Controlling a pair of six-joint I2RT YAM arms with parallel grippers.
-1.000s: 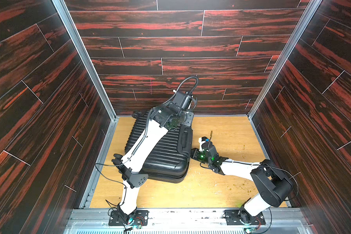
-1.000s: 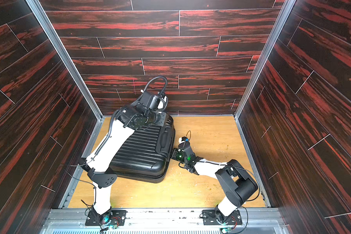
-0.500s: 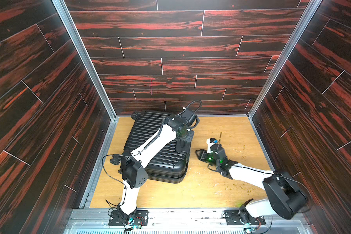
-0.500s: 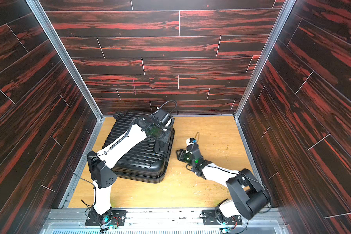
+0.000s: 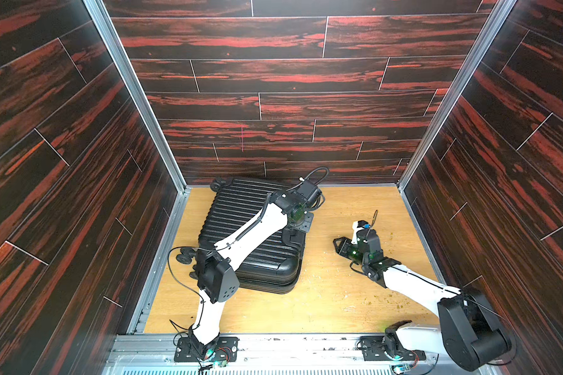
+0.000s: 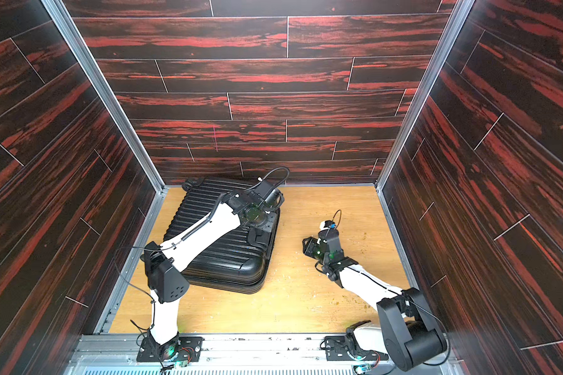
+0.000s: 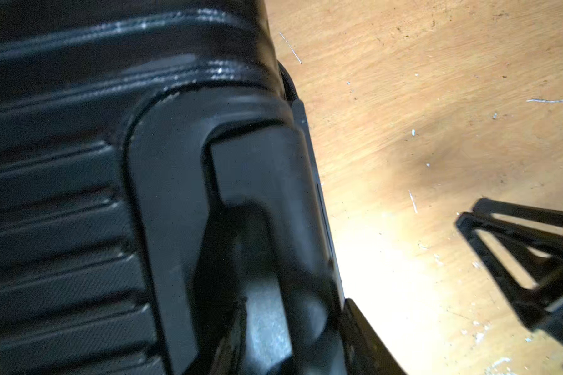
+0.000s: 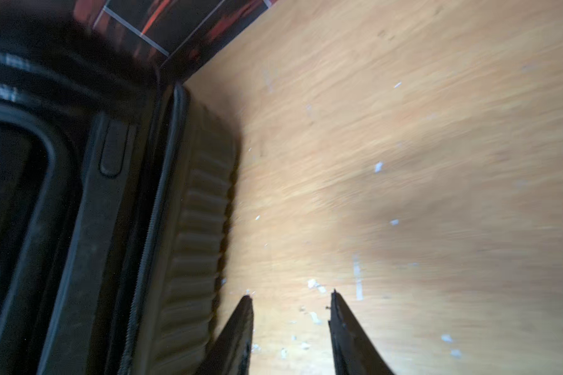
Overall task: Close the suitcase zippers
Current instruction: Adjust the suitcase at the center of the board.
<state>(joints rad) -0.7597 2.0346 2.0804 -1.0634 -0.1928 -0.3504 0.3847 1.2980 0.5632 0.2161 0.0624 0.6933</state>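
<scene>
Suitcase shut flat, zipper pull not yet found

The suitcase (image 5: 238, 207) lies flat on the worktop (image 5: 322, 292), shells together and the back wall just behind it. From where I stand this looks like the hunt for a pull tab. The zipper (image 8: 145, 253) runs along the seam facing the right gripper (image 8: 291, 298), but I can see no tab on that stretch. That gripper hovers above the bare wood beside the suitcase, well clear of it. Its fingers (image 8: 238, 331) are partly spread with nothing between them. The left gripper (image 5: 298, 227) reaches across the suitcase to its side handle (image 7: 241, 181). It is too blurred for me to tell whether it grips or only presses. Next, I'd say, comes finding the tab and pinching it finely while the suitcase is held steady.
</scene>
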